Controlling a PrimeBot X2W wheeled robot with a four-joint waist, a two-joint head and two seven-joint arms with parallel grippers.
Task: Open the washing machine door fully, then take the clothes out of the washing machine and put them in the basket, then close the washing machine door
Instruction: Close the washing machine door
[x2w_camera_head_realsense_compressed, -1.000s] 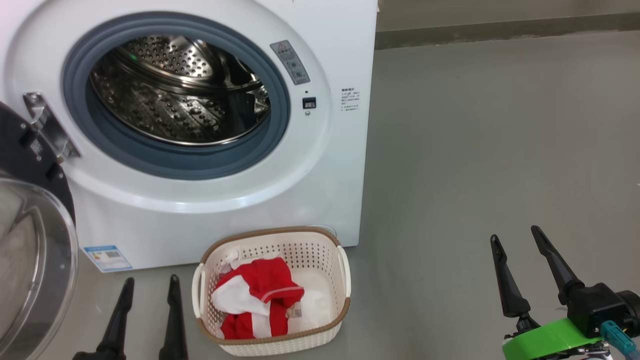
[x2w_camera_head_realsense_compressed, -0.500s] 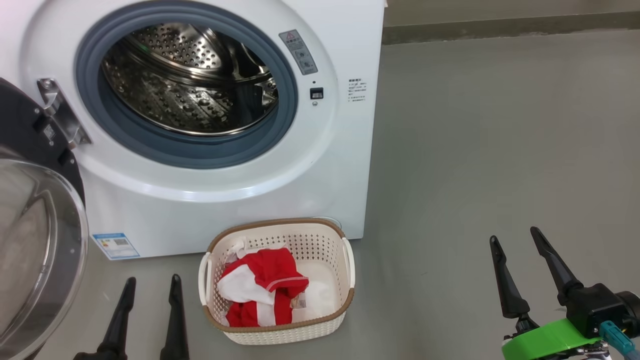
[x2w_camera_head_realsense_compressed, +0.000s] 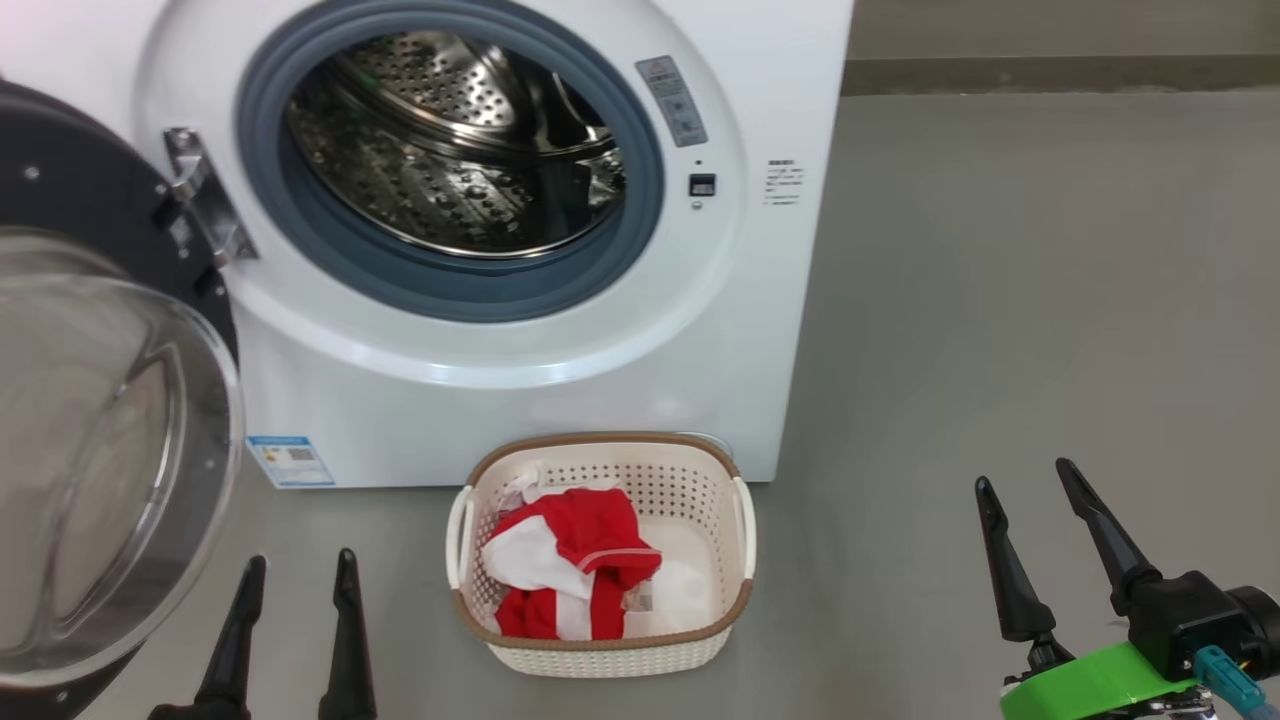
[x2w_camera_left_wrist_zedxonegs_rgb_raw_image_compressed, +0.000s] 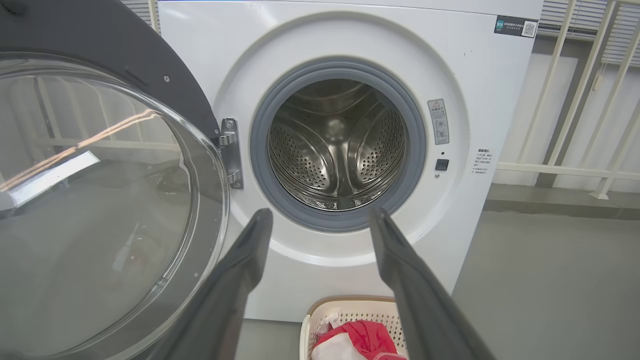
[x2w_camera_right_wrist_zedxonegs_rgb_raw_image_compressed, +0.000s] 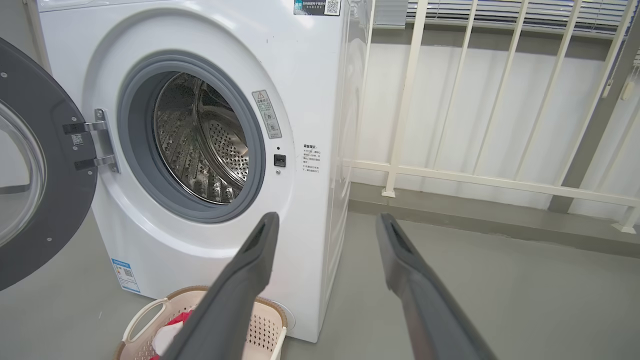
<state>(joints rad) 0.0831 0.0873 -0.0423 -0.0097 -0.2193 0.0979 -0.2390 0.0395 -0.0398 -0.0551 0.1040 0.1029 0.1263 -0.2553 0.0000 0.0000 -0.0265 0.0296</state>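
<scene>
Closure appears next: washing machine door hangs open at left, so push its black rim with the left tool, fingers apart and empty; clothes lie in the basket; right tool hovers, fingers apart.

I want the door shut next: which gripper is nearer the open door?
Left. The left gripper hangs just right of the door, near its lower rim; the right gripper is far off across the floor, beyond the basket.
</scene>
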